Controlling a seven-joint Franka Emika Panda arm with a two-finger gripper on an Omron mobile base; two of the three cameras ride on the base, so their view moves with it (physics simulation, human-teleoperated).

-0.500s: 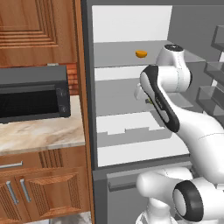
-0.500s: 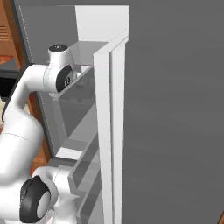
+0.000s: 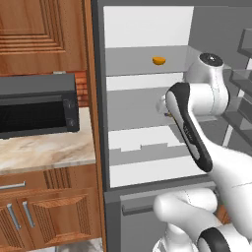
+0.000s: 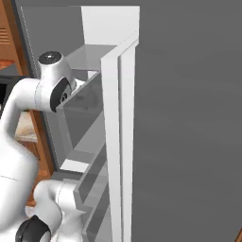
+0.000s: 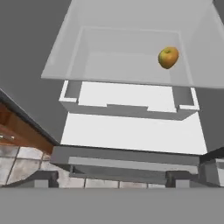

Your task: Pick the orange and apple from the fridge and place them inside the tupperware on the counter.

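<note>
Tool itself is hard to make out — in the left base view the arm's [image 3: 197, 133] own forearm and wrist cover it where it reaches into the open fridge [image 3: 147, 98] at middle-shelf height. From the hand view the finger tips are distinguishable at the bottom edge; the jaws stand wide apart, released, gripping nothing.

The apple [image 5: 168, 57] lies ahead of the tool and to its upper right in the hand view, on a translucent grey shelf [image 5: 127, 61], close to the shelf's right wall, well apart from the tool. In the left base view only a small brownish sliver shows beside the wrist; too small to tell what it is.

The orange [image 3: 159, 60] sits on the shelf above the tool, near the white back wall.

In the right base view the fridge door [image 4: 189, 118] blocks nearly all of the interior; the arm's elbow shows to its left.

Room: beige marbled table [image 3: 44, 150] left of the fridge, carrying a black microwave [image 3: 37, 106], cut off at the frame edge. Brown wooden cabinets [image 3: 44, 29] above and below. Tiled floor [image 5: 19, 159] shows below the tool.
</note>
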